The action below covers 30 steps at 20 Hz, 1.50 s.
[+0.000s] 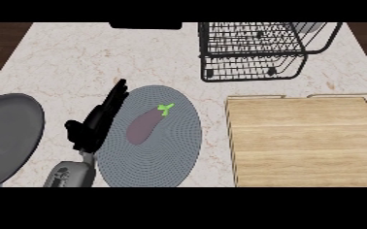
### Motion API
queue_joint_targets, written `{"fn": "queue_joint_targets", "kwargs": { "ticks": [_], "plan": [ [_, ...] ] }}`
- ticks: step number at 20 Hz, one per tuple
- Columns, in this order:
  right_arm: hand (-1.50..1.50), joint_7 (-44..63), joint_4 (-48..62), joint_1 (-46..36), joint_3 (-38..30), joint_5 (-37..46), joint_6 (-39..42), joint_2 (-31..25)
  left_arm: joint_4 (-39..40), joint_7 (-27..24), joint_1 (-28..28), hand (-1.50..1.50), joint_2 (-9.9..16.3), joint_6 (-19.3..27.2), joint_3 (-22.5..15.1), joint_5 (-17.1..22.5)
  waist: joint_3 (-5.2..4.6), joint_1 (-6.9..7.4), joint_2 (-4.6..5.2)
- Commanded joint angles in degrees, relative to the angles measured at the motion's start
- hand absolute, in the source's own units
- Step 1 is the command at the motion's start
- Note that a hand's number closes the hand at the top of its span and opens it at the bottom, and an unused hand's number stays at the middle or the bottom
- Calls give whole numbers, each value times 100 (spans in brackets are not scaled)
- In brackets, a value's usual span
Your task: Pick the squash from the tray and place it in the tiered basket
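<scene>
Squash (145, 124) (looks like an eggplant, honestly) lies mid-tray (179, 150), untouched. Left hand (97, 121) sits just left of it, fingers straight and holding nothing. I'd curl around its fat middle, then lift toward the basket (251, 53) up-right of it.

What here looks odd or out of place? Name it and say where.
The vegetable on the round grey mat is purple with a green stem, a squash that looks like an eggplant. The tray is that mat. Nothing is spilled or tipped; the wire basket stands upright at the back.
</scene>
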Motion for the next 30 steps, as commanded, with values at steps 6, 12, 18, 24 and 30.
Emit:
{"fn": "queue_joint_targets", "kwargs": {
  "ticks": [6,12,18,24,30],
  "plan": [
    [150,1111,889,-1481,202,27,-527,759,105,96,-277,0,-112,29,34,-12,2,21,31],
    [150,915,1491,-1584,611,331,-675,1106,-73,59,-61,0,19,-58,13,-80,4,73,41],
    [150,940,1918,-1774,712,439,-1475,1815,7,-45,-87,0,-53,-73,-30,-127,3,118,69],
    [150,940,2418,-2126,429,183,-1399,1741,120,22,-266,0,27,-191,95,-42,2,160,98],
    [150,1271,2607,-2219,143,-204,-1388,2120,78,118,-365,0,-98,-32,140,-56,2,83,68]
  ]
}}
